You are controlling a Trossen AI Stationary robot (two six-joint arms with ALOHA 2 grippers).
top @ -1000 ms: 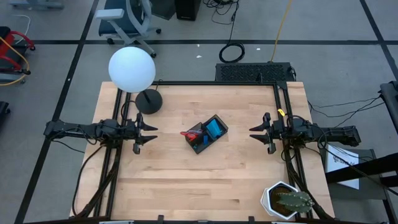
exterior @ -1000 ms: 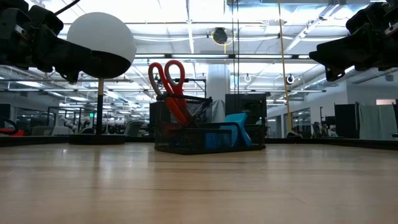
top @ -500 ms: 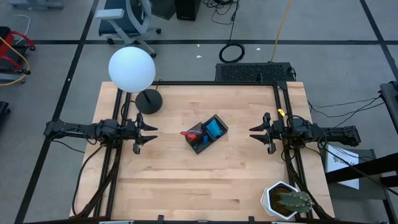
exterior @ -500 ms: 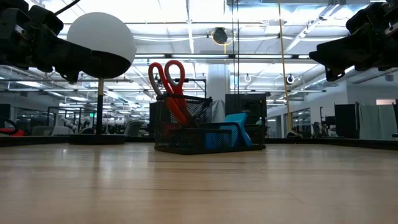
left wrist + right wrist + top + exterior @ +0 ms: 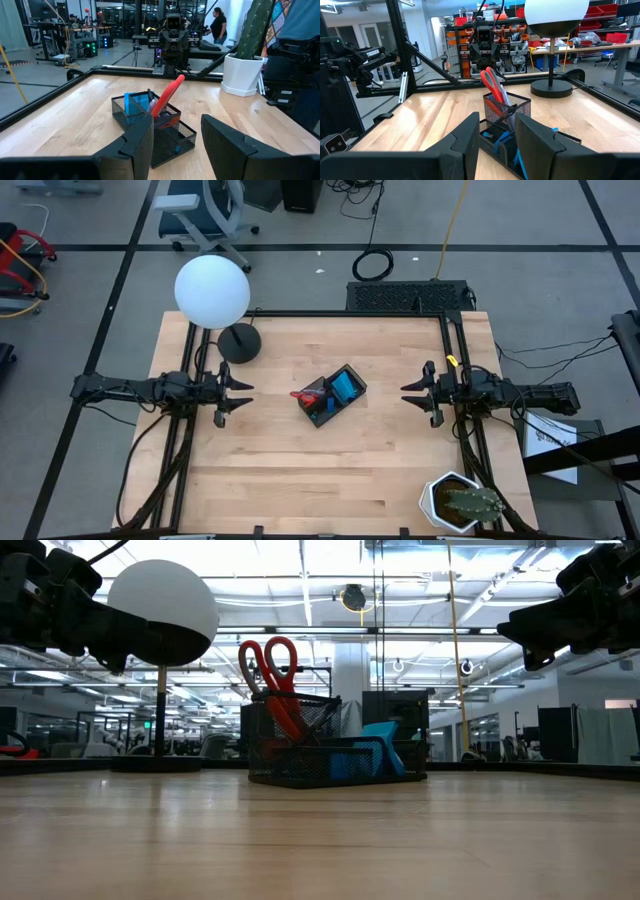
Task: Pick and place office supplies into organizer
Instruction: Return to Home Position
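The organizer (image 5: 332,394) sits near the middle of the table (image 5: 300,470), turned at an angle to its edges. It lies between the 2 grippers and well apart from both. The left gripper (image 5: 247,394) is off to one side of it and the right gripper (image 5: 404,395) off to the other, roughly level with it across the table.

The red-handled scissors (image 5: 305,394) stand in the organizer's taller mesh section, at the end nearer the left arm. Their handles rise above the rim and lean outward. The blue square notepad (image 5: 344,387) stands in the part nearer the right arm. Other small items lie in the low tray section, too small to tell apart.

Both arms reach in low and nearly horizontal from the table's 2 side edges, pointing straight at each other with the organizer on the line between them. In the low view both grippers hang above the tabletop, touching nothing. Each wrist view shows its own 2 fingers spread, with a clear gap that frames the organizer, and nothing held between them.

A round white lamp (image 5: 212,291) stands at the far left corner of the table. A potted cactus (image 5: 467,502) sits at the near right corner.
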